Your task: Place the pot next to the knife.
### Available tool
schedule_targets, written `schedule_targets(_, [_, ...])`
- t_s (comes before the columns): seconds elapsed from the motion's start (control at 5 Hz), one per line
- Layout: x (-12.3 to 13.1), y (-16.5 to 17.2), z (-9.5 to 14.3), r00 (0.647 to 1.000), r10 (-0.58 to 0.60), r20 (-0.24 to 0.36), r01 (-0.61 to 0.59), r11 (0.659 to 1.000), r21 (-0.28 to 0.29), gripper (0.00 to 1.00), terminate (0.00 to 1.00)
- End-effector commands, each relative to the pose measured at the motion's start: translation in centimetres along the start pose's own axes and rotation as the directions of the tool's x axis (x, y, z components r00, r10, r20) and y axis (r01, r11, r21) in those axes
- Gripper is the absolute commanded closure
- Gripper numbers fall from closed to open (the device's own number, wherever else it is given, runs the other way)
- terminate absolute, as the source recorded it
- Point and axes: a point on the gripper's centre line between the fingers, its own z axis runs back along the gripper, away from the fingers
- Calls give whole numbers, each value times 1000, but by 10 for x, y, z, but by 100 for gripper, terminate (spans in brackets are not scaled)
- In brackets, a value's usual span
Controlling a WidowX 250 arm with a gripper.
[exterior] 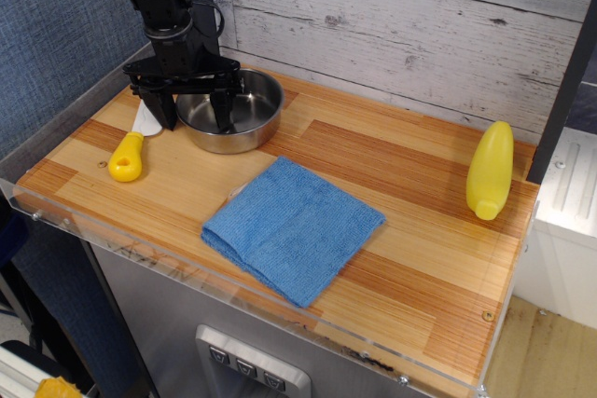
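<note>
Here the pot (230, 111) sits on the wooden counter (373, 174) at the far left, a shallow shiny steel bowl with its rim catching the light. Just to its left lies the knife (132, 146), its chunky yellow handle pointing toward the near edge and its short white blade angled toward the far side; the blade tip is partly hidden behind the black tool. The two stand close together, though whether they touch cannot be told from this angle.

The gripper (190, 109) hangs over the left rim of the pot, its black fingers spread wide apart. One finger (224, 107) reaches down inside the bowl, while the other comes down outside the rim, just above the knife blade. Nothing is clamped between them; the fingers straddle the pot's left wall with visible space on both sides, so the tool has hold of nothing. The arm rises from there toward the top left corner.

Nearer the viewer, roughly in the middle of the counter, a folded blue cloth (293, 226) lies flat, set at an angle, its far corner close to the pot. At the far right a yellow bottle (491, 170) lies on the wood close to the right edge. A whitewashed plank wall (401, 25) runs behind the counter, and a clear plastic lip (187, 272) edges its near side
</note>
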Motion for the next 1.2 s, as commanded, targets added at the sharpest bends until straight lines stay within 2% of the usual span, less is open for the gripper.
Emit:
schedule_targets(0.0, [11,3,44,996,-15,90,15,1000,3,0,0])
schedule_targets(0.4, [8,-4,88,988,-32,153,35,999,-14,0,0])
schedule_targets(0.6, [0,-6,115,981,-43,189,51,998,-38,0,0])
schedule_targets(0.8, [-12,-6,143,975,-67,213,75,997,-28,0,0])
schedule_targets(1.0, [-12,-6,143,975,-67,213,75,997,-28,0,0])
